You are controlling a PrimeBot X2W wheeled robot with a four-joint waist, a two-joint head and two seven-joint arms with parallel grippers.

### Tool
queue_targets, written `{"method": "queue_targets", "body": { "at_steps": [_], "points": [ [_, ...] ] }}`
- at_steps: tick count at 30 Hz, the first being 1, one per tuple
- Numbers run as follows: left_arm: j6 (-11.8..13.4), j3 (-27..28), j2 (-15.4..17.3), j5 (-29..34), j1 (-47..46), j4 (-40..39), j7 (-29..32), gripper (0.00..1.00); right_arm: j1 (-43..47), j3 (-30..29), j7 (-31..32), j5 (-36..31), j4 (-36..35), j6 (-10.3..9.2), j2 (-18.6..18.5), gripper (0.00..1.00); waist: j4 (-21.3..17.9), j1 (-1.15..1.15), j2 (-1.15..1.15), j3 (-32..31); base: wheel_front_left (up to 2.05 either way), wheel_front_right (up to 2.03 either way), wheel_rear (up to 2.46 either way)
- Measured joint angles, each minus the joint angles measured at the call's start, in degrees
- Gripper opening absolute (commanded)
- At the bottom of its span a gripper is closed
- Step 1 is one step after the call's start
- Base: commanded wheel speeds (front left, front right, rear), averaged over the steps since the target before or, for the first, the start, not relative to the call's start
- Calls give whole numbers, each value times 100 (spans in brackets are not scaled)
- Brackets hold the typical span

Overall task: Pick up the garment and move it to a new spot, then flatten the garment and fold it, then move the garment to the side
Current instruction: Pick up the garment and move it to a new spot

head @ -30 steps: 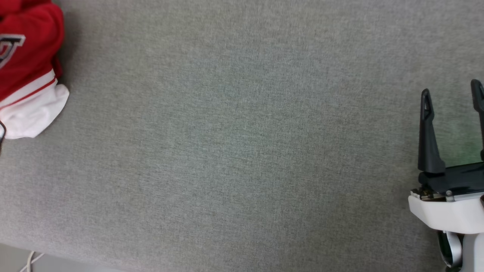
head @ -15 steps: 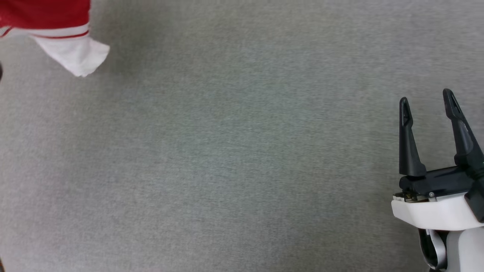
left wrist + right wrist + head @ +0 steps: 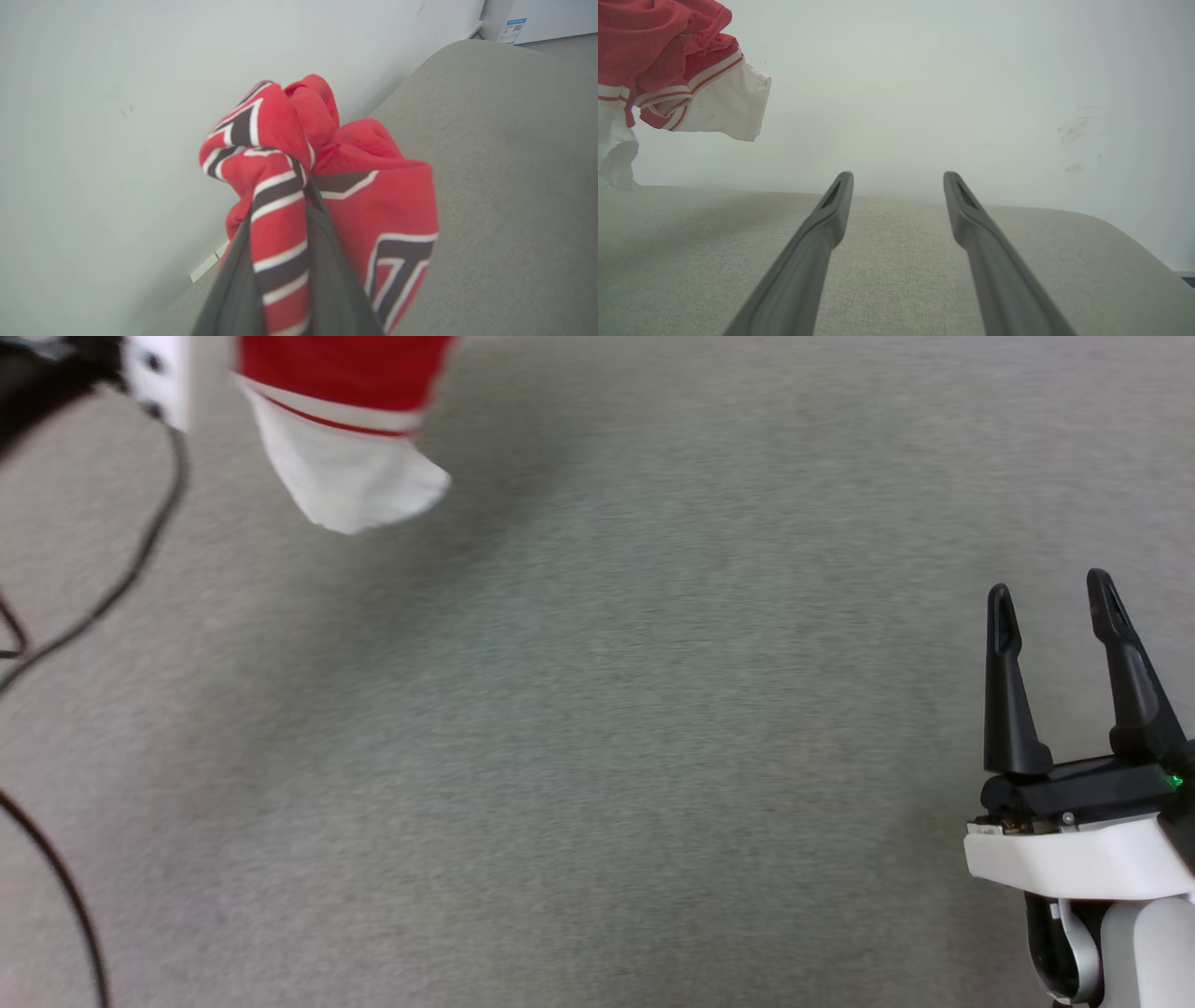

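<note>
Shifted toward 3 o'clock since the earlier head view, the garment [image 3: 347, 476] hangs at 11 o'clock over the grey cushion [image 3: 597, 756]. The left gripper [image 3: 280, 210] pinches a bunched red fold between nearly closed fingers; black cables [image 3: 140, 551] trail at 9 o'clock. The right gripper [image 3: 1050, 593] hovers at 4 o'clock, fingers spread wide, holding nothing, pointing to 12 o'clock, well apart from the garment.

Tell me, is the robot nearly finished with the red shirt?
Not nearly. Done: the pick-up, since the left gripper has its jaws shut on the garment, which hangs bunched over the grey surface. In hand: taking it to a new spot. Left: laying it flat, folding it and moving it aside. The right gripper has open jaws, holding nothing.
</note>
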Motion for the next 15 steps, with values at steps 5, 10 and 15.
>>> {"method": "queue_targets", "body": {
  "at_steps": [5,10,15],
  "points": [
    [-1,-314,-290,20,163,-281,-48,0,27,-15,-1,133,46,0,1,100,-410,0,0,-91,0,0,0],
    [-1,-664,-493,26,530,-467,-125,0,70,-65,0,219,78,0,2,100,-762,0,0,-114,0,0,0],
    [-1,-1083,-665,115,982,-631,-233,0,74,-99,0,264,99,0,2,100,-956,0,0,-52,0,0,0]
  ]
}}
